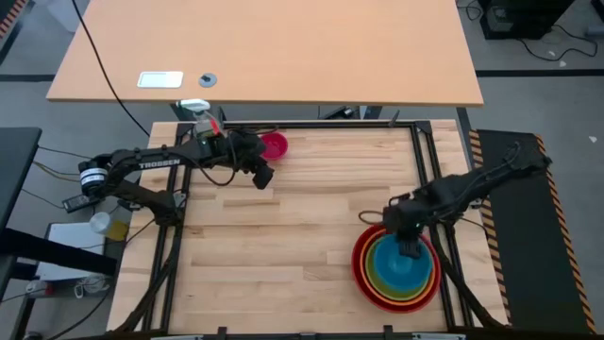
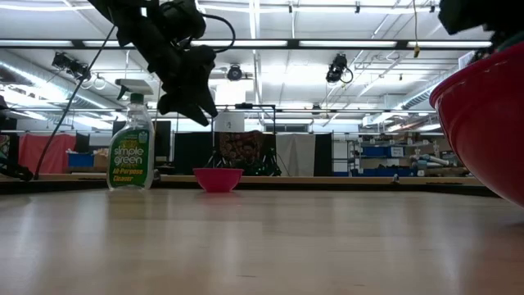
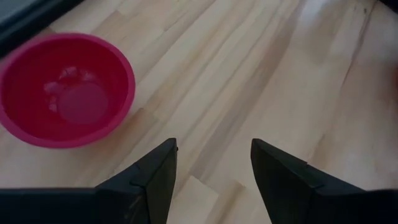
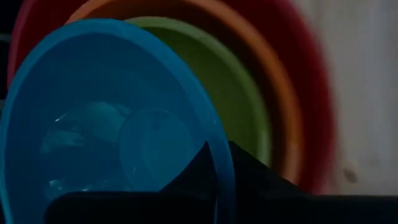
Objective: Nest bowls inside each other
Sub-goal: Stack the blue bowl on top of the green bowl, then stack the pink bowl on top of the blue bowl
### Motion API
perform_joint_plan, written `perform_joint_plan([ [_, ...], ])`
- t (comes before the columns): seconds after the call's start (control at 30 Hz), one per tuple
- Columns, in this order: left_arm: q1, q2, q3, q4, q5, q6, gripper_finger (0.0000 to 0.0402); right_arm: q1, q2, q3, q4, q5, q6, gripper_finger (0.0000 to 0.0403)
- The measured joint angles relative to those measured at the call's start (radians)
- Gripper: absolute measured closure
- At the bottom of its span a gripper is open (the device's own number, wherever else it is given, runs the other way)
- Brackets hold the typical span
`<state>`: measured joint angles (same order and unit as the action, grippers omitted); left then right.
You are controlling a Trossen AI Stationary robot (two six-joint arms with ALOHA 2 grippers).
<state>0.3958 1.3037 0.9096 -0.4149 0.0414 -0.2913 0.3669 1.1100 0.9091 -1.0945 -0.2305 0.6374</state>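
Near the table's front right, a red bowl (image 1: 366, 276) holds an orange bowl (image 4: 273, 81) and a lime green bowl (image 4: 239, 93). My right gripper (image 1: 408, 247) is shut on a blue bowl (image 4: 106, 118) over this stack. Whether the blue bowl rests in the green one I cannot tell. The small pink bowl (image 1: 274, 145) stands on its base at the far left of the table. My left gripper (image 3: 214, 162) hangs open well above the bare wood, on the near side of the pink bowl (image 3: 65, 90). My right gripper pinches the blue bowl's rim (image 4: 219, 163), one finger inside the bowl and one outside. The fingers come from above, pointing steeply down. The bowl's mouth faces up, over the green bowl.
A spray bottle (image 2: 131, 147) stands at the table's far left edge, to the left of the pink bowl (image 2: 217, 179). A black frame rail (image 1: 330, 124) runs along the far edge and down both sides. The wood between the two arms is bare.
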Motion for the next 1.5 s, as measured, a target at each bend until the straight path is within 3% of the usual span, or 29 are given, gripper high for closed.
perform_joint_plan([
  [0.2,0.0,0.0,0.0,-0.006,-0.045,0.062,0.0191,0.077,0.036,-0.085,0.099,-0.009,0.083,0.0368],
  [0.33,0.0,0.0,0.0,-0.01,-0.045,0.098,0.0164,0.09,0.057,-0.096,0.097,-0.026,0.104,0.0358],
  [0.5,0.0,0.0,0.0,-0.01,-0.045,0.187,0.0123,0.068,0.058,-0.096,0.098,-0.088,0.128,0.0295],
  [0.67,0.0,0.006,0.0,-0.012,-0.064,0.286,0.012,0.016,0.054,-0.052,-0.022,-0.13,0.144,0.0219],
  [0.83,0.0,0.015,0.001,-0.031,-0.076,0.303,0.0126,0.005,0.046,0.076,-0.19,0.061,0.131,0.0176],
  [0.93,0.0,0.017,0.001,-0.026,-0.076,0.308,0.0127,0.041,0.029,0.145,-0.243,0.186,0.123,0.017],
  [1.07,-0.002,0.032,0.001,-0.023,-0.086,0.356,0.0127,0.099,-0.023,0.164,-0.29,0.345,0.228,0.0177],
  [1.33,-0.001,0.156,0.001,-0.001,-0.15,0.501,0.0127,0.129,-0.112,0.117,-0.313,0.37,0.329,0.0191],
  [1.5,0.0,0.285,0.001,0.08,-0.309,0.576,0.0127,0.116,-0.119,0.117,-0.314,0.393,0.328,0.0193],
])
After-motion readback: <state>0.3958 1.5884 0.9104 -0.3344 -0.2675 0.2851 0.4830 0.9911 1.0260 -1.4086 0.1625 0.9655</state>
